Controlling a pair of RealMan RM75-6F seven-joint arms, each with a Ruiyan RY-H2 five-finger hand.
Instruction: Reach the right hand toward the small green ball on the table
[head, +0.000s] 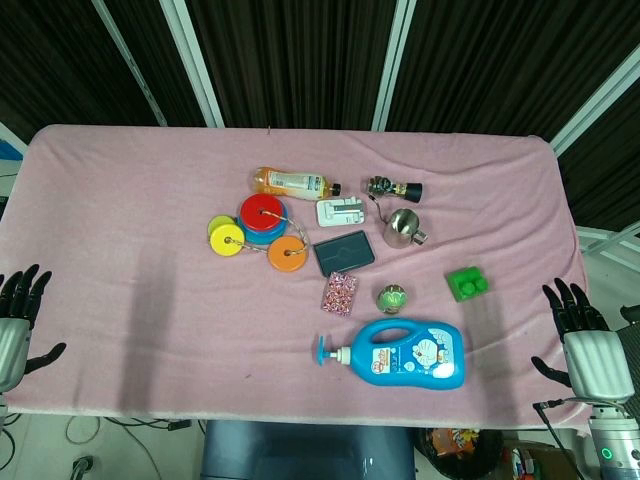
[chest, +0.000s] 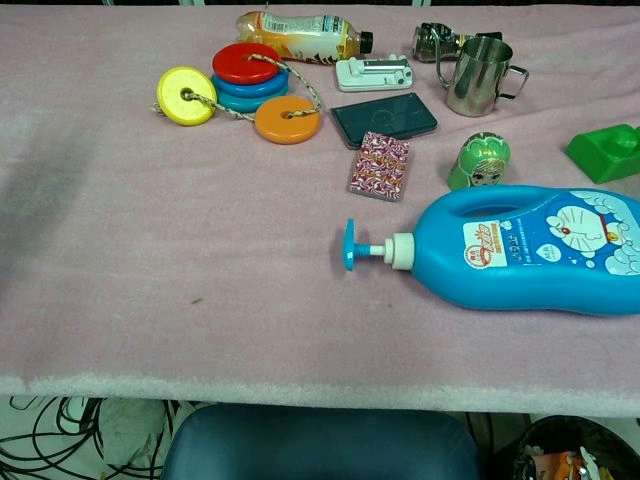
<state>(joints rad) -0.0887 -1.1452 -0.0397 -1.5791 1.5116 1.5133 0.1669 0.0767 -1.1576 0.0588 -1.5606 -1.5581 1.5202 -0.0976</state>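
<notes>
Both views were bright and evenly lit from overhead, with colours vivid and focus sharp across the pink cloth of the worktop (head: 150, 200). Shadows were soft and short; a faint grey band darkened the cloth at the left in the head view, and a dim patch lay at the left edge in the chest view. The steel cup (chest: 480, 75) carried small bright glints, and the blue bottle (chest: 540, 250) showed a mild sheen. The backdrop behind stayed dark. The worktop's edges bowed slightly in the head view.
</notes>
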